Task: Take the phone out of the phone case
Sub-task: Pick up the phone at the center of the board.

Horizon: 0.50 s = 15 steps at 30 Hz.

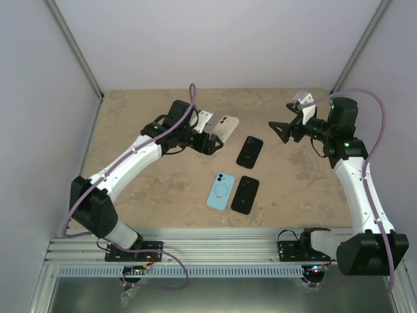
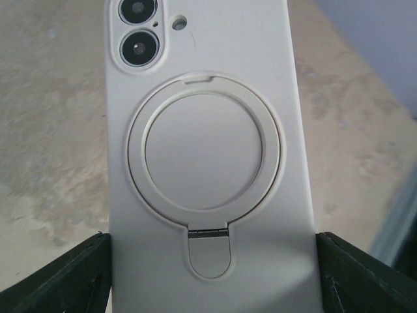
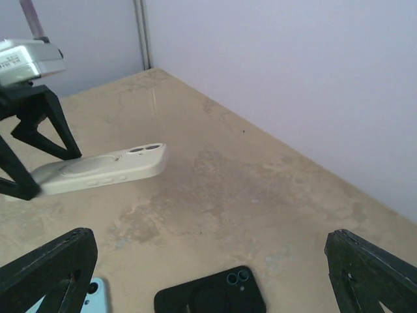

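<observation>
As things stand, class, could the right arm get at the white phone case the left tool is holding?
Probably yes. The open right tool faces the white phone case across open space, and the case's camera end sticks out clear of the left tool.

Brightness: we find all three views bright and evenly lit, from overhead.
Shadows: we see only soft, pale ones, lying close under things on the counter (image 1: pixel 163 189).
Focus: left wrist view holds the white case (image 2: pixel 208 163) sharp; the counter behind goes soft.
Corners: fingers (image 3: pixel 49 264) of the right tool (image 3: pixel 208 238) sit dark, slightly blurred.
</observation>
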Available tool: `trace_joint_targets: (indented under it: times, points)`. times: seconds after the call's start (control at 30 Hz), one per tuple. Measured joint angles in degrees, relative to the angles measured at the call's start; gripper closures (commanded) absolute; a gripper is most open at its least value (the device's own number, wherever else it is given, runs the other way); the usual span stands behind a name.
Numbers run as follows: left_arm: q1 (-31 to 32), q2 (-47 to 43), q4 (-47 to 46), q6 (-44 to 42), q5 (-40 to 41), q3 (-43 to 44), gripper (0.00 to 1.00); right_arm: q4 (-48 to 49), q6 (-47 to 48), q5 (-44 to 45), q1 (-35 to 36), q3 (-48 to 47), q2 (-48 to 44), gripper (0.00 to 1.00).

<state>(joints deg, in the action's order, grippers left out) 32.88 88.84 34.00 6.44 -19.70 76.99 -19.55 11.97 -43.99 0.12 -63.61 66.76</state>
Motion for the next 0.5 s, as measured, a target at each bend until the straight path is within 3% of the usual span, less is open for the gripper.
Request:
trace_joint_targets:
  times: [0.13, 0.3, 0.5]
  points:
    - [-1.31, -3.48, -0.04, -1.97, -7.37, -0.74, 0.48, -4.13, 8.96, -0.52, 1.22, -3.87, -0.07, 0.02]
    - [-2.16, -7.61, 0.0, -4.28, -15.5, -3.1, 0.48, -13.81, 27.02, -3.23, 2.29, -10.1, -0.55, 0.02]
    - [-2.19, -9.73, 2.45, -8.61, -24.52, -4.0, 0.47, -22.88, 47.08, -2.97, 8.48, -10.12, -4.15, 0.04]
